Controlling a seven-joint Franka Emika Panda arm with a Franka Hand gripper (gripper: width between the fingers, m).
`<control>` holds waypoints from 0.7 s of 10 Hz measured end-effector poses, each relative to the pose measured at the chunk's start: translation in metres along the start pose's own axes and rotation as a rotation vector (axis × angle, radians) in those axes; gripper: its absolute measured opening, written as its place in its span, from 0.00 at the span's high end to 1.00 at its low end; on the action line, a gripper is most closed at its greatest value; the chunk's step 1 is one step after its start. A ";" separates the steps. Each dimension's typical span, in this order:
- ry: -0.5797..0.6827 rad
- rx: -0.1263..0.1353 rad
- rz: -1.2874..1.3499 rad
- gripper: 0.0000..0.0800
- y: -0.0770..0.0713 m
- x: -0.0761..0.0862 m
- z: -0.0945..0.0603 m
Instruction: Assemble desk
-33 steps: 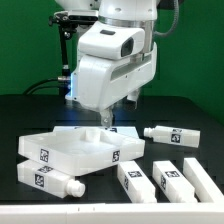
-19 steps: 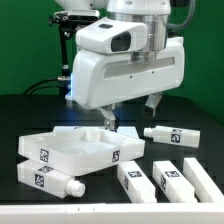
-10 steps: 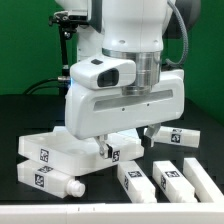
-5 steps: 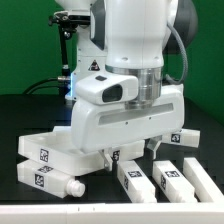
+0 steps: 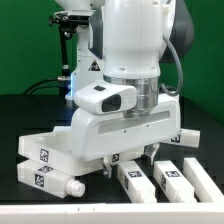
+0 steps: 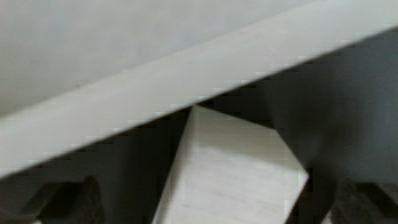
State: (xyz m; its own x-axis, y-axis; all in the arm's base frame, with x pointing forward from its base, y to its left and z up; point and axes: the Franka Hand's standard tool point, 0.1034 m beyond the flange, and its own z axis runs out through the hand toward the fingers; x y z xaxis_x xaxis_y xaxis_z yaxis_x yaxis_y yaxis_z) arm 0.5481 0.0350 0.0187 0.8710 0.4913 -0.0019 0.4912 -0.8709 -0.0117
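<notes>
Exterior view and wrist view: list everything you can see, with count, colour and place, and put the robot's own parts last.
panel: one, white, tagged, on the table at the exterior view's left.
lone leg: one, white, tagged, lying in front of the panel.
row of blocks: three, white, at the front on the exterior view's right; the rightmost is cut by the frame edge.
back leg: one, white, tagged, behind the row, partly hidden by the robot.
table: one, black.
wall: green, behind.
arm: one, white.
hand: one, open, low over the end block nearest the panel.
</notes>
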 end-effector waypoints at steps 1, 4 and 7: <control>0.000 0.000 0.000 0.34 0.000 0.000 0.000; 0.000 0.000 0.000 0.65 0.000 0.000 0.000; 0.001 -0.002 -0.006 0.65 -0.001 0.009 -0.009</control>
State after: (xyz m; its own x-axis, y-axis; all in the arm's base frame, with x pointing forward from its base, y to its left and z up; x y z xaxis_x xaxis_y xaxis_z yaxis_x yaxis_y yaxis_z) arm 0.5555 0.0398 0.0275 0.8679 0.4968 -0.0013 0.4968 -0.8678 -0.0098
